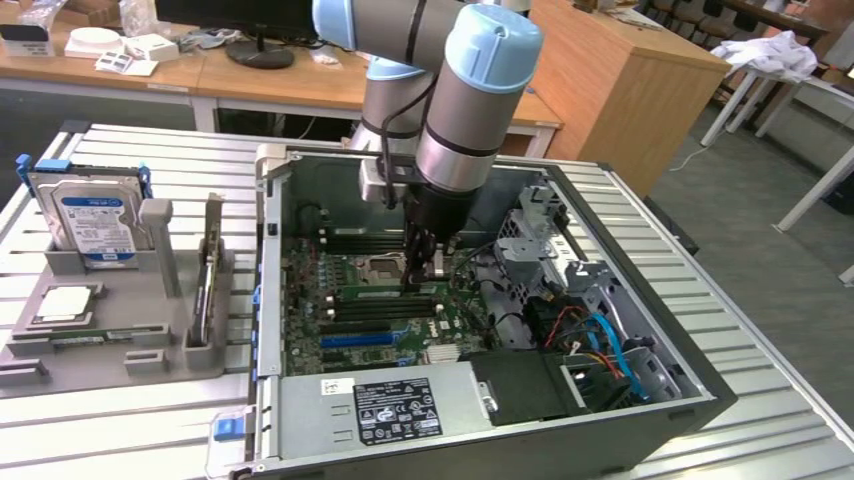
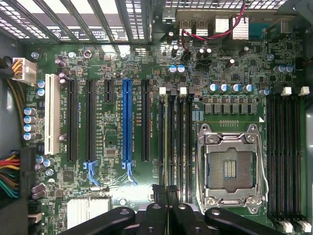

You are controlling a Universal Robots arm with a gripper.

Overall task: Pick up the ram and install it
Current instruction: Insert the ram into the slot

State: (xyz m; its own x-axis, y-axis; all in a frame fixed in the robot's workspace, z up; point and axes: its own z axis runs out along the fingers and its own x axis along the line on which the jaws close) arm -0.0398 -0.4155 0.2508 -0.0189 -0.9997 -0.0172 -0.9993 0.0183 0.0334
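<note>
My gripper (image 2: pixel 166 192) clenched on the ram (image 2: pixel 166 139) | ram edge-on over the memory slots (image 2: pixel 182 142), beside the processor socket (image 2: pixel 230 169) | risk, I judge: slight skew misses the slot, pressing then bends the board.

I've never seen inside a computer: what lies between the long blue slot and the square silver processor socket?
The wrist view shows it: beside the blue slot stands one black slot, then a row of narrow black slots next to the processor socket.
</note>
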